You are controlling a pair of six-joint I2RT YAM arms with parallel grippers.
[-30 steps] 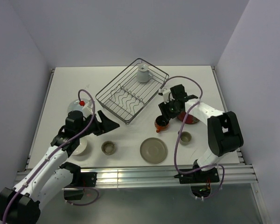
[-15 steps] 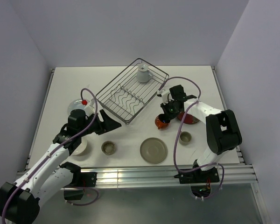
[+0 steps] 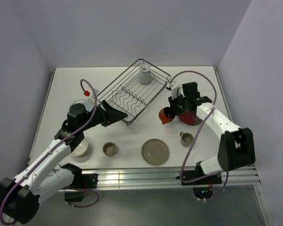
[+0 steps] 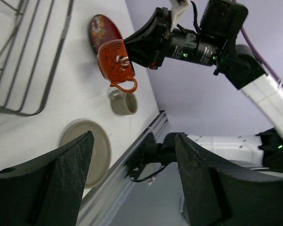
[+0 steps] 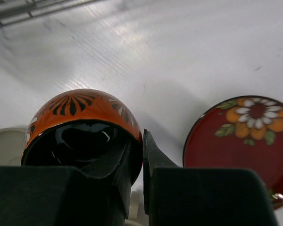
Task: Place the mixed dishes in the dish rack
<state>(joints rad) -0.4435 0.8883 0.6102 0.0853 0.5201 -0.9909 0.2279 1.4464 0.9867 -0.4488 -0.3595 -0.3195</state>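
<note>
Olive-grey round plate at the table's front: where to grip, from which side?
The rim. The olive-grey round plate lies flat, face up, nothing touching it, so only its edge offers a pinch. Probably come from above at the near edge, one finger inside the rim, one outside and under.

Top external: mounted high above and behind the arm bases, looking down and forward over the whole white table [image 3: 61, 84]. Left wrist: low, tilted, facing across the tabletop between its black fingers [image 4: 52, 183], at middle distance. Right wrist: pressed close, looking down. Shared by all three: the glossy orange-red ceramic mug [image 3: 166, 115] and round red floral plate [image 3: 187, 119].
</note>
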